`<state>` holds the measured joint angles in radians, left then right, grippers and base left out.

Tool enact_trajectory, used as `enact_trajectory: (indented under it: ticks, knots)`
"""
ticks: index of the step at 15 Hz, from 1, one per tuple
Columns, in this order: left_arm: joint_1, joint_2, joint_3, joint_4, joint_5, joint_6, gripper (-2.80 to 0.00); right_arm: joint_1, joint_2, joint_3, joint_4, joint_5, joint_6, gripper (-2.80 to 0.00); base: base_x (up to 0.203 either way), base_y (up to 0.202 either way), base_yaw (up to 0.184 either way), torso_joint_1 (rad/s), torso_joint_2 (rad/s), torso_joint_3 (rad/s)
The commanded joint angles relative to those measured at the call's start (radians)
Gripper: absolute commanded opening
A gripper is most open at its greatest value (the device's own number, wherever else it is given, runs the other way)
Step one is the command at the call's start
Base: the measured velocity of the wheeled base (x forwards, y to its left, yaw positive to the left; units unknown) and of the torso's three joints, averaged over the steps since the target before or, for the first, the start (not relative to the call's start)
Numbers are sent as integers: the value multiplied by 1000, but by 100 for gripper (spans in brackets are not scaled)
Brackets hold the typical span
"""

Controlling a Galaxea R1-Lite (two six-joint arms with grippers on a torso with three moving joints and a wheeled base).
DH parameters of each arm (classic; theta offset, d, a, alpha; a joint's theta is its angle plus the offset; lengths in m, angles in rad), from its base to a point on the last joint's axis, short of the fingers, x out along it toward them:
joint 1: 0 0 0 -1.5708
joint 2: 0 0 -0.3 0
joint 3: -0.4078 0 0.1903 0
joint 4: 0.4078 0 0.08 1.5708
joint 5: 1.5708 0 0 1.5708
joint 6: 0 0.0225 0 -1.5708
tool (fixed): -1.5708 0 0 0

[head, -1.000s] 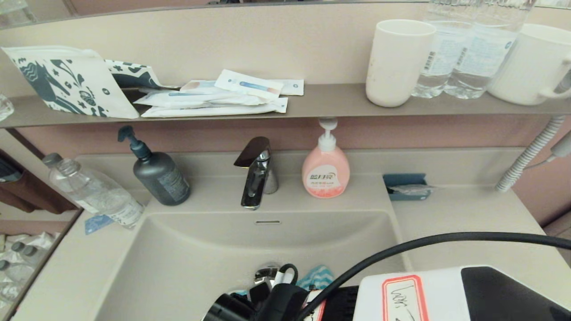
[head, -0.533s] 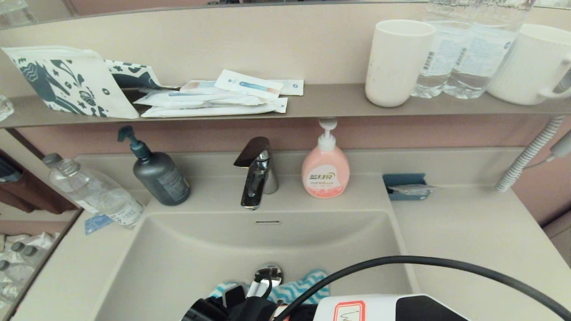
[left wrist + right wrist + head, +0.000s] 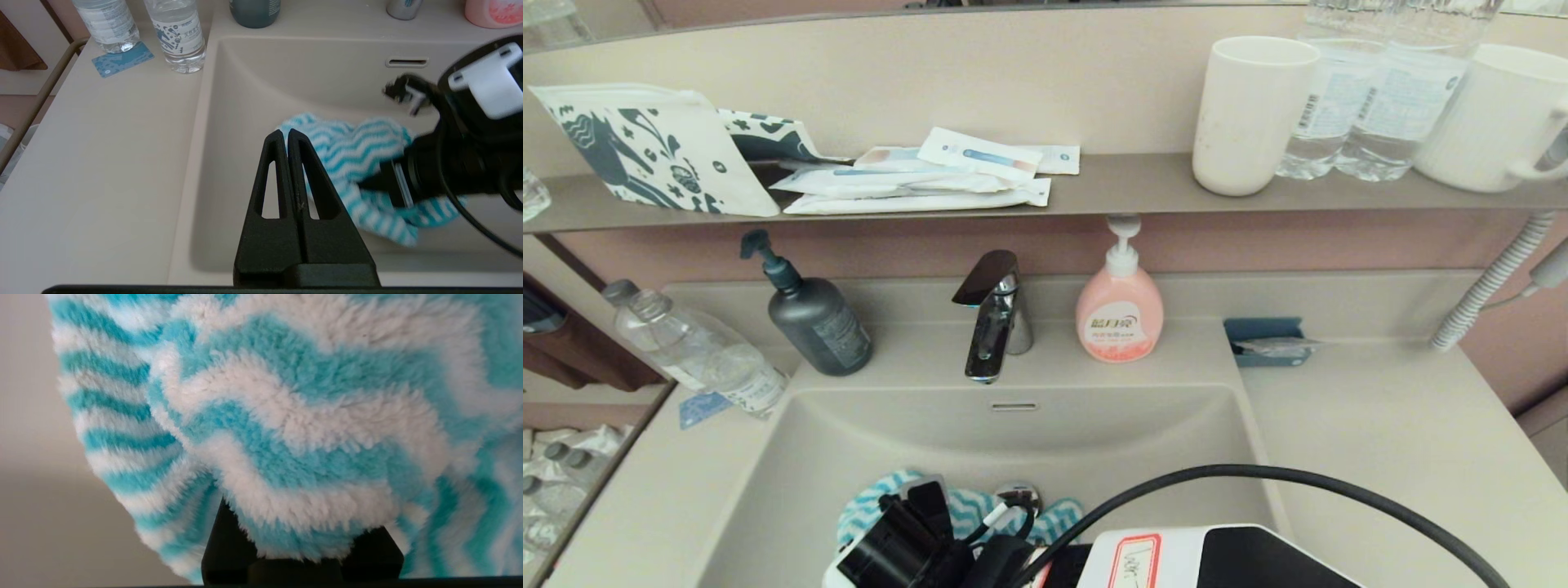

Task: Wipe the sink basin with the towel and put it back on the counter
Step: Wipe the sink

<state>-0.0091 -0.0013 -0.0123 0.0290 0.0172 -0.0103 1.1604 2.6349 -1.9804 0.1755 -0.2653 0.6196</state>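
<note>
The turquoise-and-white zigzag towel lies bunched on the floor of the beige sink basin, spread to either side of the chrome drain plug. My right gripper reaches down into the basin from the front and is shut on the towel. The fluffy cloth buries its fingertips. In the head view the black wrist hides the fingers. My left gripper hangs shut and empty over the basin's front left part, just left of the towel. The beige counter runs to the right of the basin.
Behind the basin stand a chrome faucet, a pink soap bottle and a dark pump bottle. A water bottle stands on the left counter and a blue tray at the back right. A black cable arches over the basin's right edge.
My right arm has swept leftwards across the basin floor, dragging the towel from right of the drain plug to across and left of it.
</note>
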Motion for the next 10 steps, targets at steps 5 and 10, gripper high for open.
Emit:
enact_trajectory:
  ticks: [5, 10]
  knots:
    - [0, 1, 0, 0, 1, 0, -280, -160, -1, 0, -16, -58, 0, -280, 0, 0, 0, 0, 0, 0]
    - [0, 1, 0, 0, 1, 0, -280, -215, -31, 8, 51, -132, -4, -280, 0, 0, 0, 0, 0, 0]
